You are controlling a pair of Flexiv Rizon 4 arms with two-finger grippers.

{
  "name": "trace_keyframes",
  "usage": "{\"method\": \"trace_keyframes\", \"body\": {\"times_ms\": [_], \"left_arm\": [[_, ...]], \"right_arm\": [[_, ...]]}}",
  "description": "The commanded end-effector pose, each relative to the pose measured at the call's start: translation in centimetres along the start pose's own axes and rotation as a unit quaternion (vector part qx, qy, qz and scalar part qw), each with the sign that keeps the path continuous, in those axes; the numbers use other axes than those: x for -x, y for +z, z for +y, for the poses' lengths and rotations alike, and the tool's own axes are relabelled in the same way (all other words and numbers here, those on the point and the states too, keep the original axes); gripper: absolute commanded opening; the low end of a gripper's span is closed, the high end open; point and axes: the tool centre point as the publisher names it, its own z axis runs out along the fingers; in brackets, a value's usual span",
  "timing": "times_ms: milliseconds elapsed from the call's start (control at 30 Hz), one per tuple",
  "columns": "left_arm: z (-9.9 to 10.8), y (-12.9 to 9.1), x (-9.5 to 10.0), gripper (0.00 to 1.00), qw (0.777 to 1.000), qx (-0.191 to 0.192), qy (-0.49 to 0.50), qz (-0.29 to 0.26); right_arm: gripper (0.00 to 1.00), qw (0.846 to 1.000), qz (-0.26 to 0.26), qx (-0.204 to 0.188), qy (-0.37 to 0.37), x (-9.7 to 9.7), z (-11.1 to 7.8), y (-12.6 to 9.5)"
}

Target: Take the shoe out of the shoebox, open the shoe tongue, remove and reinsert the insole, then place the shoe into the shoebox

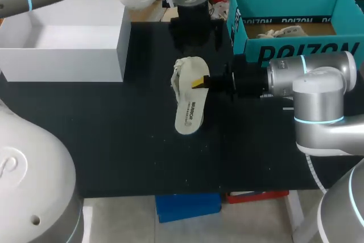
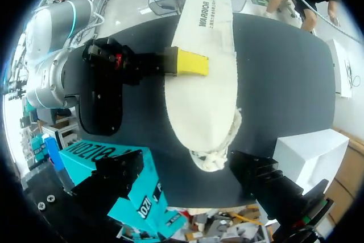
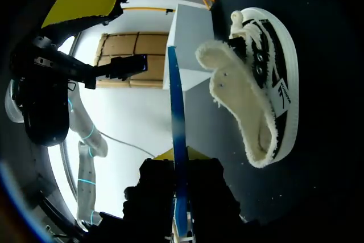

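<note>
A cream insole (image 1: 189, 112) with dark print hangs flat over the black table, and my right gripper (image 1: 200, 82) is shut on its side edge. In the right wrist view the insole (image 3: 175, 112) shows edge-on, blue underneath, running between that gripper's (image 3: 179, 163) fingers. The black shoe (image 3: 267, 83) stands upright just beyond, tongue folded outward. From the left wrist view the insole (image 2: 205, 72) covers most of the shoe; only the laces (image 2: 213, 157) peek out. My left gripper (image 1: 196, 27) hangs open at the back of the table, behind the shoe (image 1: 182, 69).
The teal shoebox (image 1: 296, 21) stands open at the back right, with paper inside. A white box (image 1: 68, 44) sits at the back left. Both are close to the left gripper (image 2: 193, 197): the teal box (image 2: 91, 155) on one side and the white box (image 2: 310, 146) on the other.
</note>
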Motion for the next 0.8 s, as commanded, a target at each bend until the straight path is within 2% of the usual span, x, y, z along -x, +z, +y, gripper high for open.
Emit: {"method": "trace_keyframes", "body": {"times_ms": [33,200,267,400,600,800], "left_arm": [[0.6,0.1,-0.1,1.0,1.0,-0.013,0.0,-0.002],[-0.1,-0.5,-0.6,1.0,1.0,-0.024,0.009,-0.015],[-0.9,-0.9,-0.7,1.0,1.0,-0.012,0.016,-0.008],[-2.1,-1.6,-1.3,1.0,1.0,-0.016,0.015,-0.011],[-5.9,-2.5,-1.8,1.0,1.0,-0.018,0.019,0.007],[-9.3,-3.6,-3.0,1.0,1.0,-0.019,0.016,0.004]], "right_arm": [[0.0,1.0,0.0,0.002,0.0,0.0,-0.1,0.1],[0.0,1.0,0.0,0.002,0.0,0.0,-0.1,0.1],[0.0,1.0,0.0,0.002,0.0,0.0,-0.1,0.1],[0.0,1.0,0.0,0.002,0.0,0.0,-0.1,0.1],[0.0,1.0,0.0,0.002,0.0,0.0,-0.1,0.1],[0.0,1.0,0.0,0.002,0.0,0.0,-0.1,0.1]]}}
